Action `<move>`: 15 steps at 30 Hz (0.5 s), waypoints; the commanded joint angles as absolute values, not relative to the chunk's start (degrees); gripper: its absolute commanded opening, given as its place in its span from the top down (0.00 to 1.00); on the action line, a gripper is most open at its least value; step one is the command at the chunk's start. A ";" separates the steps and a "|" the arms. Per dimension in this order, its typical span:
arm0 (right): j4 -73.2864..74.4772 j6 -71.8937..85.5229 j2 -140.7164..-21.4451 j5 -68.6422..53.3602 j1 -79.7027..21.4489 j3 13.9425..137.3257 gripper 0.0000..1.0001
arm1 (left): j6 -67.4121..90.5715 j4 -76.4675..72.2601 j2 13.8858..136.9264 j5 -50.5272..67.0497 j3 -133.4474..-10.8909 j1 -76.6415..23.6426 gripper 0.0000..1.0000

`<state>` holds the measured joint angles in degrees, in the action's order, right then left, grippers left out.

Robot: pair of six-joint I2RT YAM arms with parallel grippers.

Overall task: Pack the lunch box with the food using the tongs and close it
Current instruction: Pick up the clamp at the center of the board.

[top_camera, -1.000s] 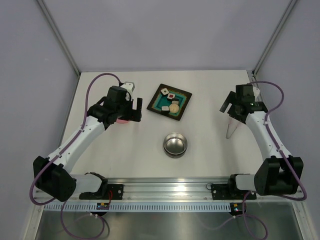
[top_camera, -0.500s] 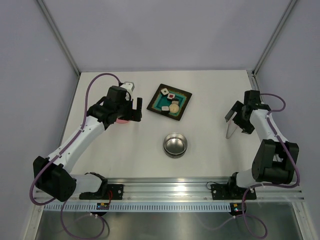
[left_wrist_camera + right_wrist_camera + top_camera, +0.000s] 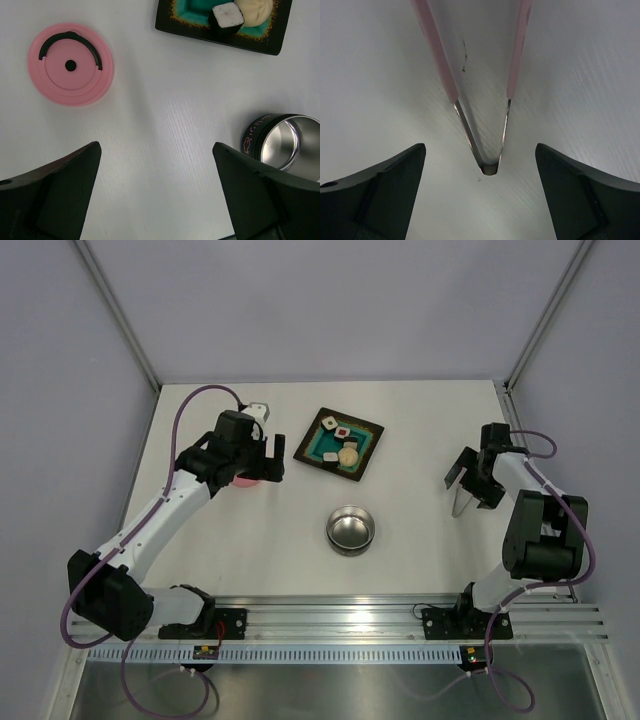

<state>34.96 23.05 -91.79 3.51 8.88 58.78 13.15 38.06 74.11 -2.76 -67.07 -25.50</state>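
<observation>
The lunch box (image 3: 350,529), a round shiny steel bowl, stands open at mid-table and shows at the right edge of the left wrist view (image 3: 282,145). Its pink lid (image 3: 70,63) lies flat on the table, mostly hidden under my left gripper (image 3: 256,458) in the top view. The food (image 3: 342,441) sits on a dark square tray (image 3: 366,429): several small white cubes (image 3: 227,15) and a beige disc (image 3: 254,6). The tongs (image 3: 459,502) lie on the table at the right. Their pink arms (image 3: 435,46) spread away from the hinge, which rests between my right gripper's (image 3: 480,146) open fingers. My left gripper (image 3: 156,145) hangs open over bare table.
The tray with its teal centre (image 3: 194,7) lies beyond the steel bowl. Metal frame posts (image 3: 118,325) and grey walls enclose the table on three sides. The rail (image 3: 340,618) carrying both arm bases runs along the near edge.
My right arm has folded back and its gripper has dropped toward the tongs, staying open. The left arm, lid, bowl and food have not moved.
</observation>
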 commanded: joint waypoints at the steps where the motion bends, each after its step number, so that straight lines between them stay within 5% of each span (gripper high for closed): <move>1: 32.52 22.32 -93.33 3.43 8.53 59.33 0.00 | 13.36 37.62 74.35 -1.76 -69.78 -25.40 0.01; 15: 30.67 20.66 -100.01 6.59 5.54 61.78 0.18 | 12.92 37.71 74.18 -2.11 -70.23 -25.40 0.01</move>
<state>32.16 22.02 -98.39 4.23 6.96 59.48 13.13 38.11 74.15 -2.76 -67.29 -25.50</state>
